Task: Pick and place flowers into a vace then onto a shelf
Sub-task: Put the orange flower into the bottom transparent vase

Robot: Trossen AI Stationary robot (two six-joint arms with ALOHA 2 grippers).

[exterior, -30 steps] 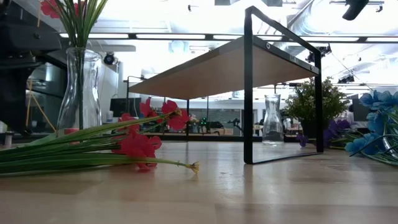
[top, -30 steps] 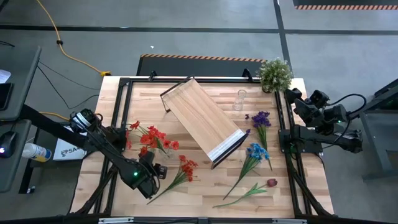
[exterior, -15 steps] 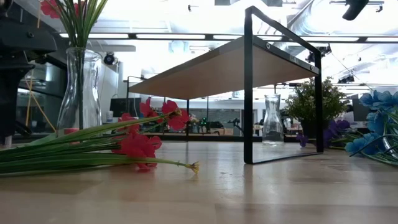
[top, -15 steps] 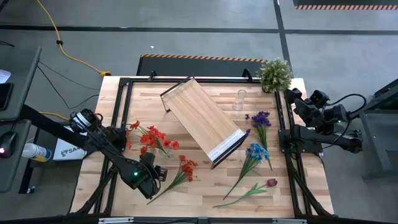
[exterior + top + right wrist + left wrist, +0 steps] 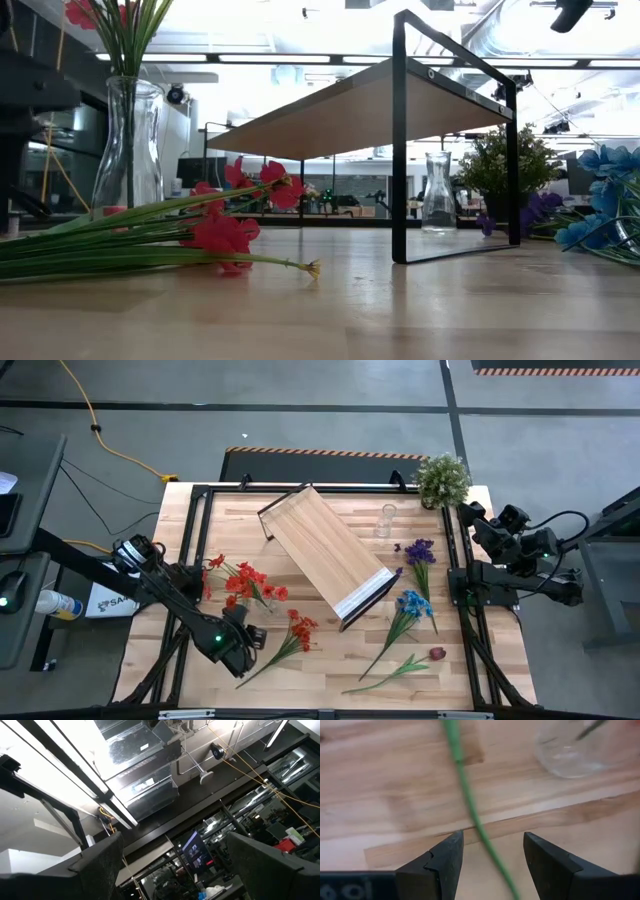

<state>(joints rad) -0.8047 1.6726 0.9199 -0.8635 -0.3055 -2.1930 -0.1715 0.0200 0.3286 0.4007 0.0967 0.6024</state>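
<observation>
The left gripper point(image 5: 490, 857), lower left in the high view, stood open astride an orange flower's stem point(image 5: 470, 810); that thin stem point(image 5: 262, 660) could roll aside as it closed, while the right gripper point(image 5: 172, 865) waited open

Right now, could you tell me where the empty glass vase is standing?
In the high view the empty glass vase stands upright near the table's far edge, right of centre, between the shelf and the potted plant.

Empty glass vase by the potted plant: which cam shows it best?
Low view. The empty vase stands in full side profile, beyond the shelf, beside the potted plant. The high view shows it only from above, a small clear shape. Neither wrist view shows it.
</observation>
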